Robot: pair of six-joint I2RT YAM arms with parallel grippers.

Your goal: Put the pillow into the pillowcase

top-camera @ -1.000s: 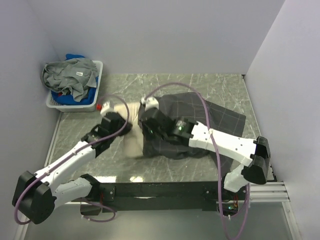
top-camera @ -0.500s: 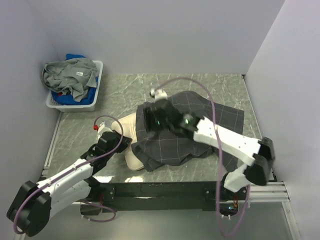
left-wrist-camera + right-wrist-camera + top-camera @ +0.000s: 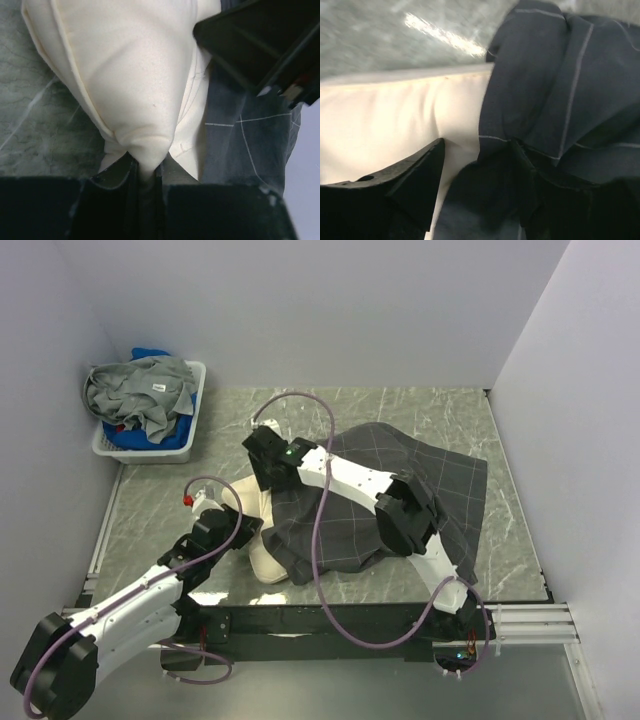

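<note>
We take this for a robot lab, a test cell rather than a home. A left arm (image 3: 140,598) and a right arm (image 3: 350,478) are bolted to a black rail (image 3: 330,619) at the near edge of a table (image 3: 420,410), with purple cables (image 3: 318,540) looping off them. Plain pale panels (image 3: 300,310) wall the table in on three sides. The one homely thing is a basket (image 3: 140,454) of clothes (image 3: 140,390) in the far left corner.

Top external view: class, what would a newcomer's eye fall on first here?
The dark grid-patterned pillowcase sprawls mid-table, with the cream pillow showing at its left edge. The left gripper pinches the middle of the pillow's exposed end, while the right arm stretches across the cloth. A white basket of clothes sits at the far-left corner.
</note>
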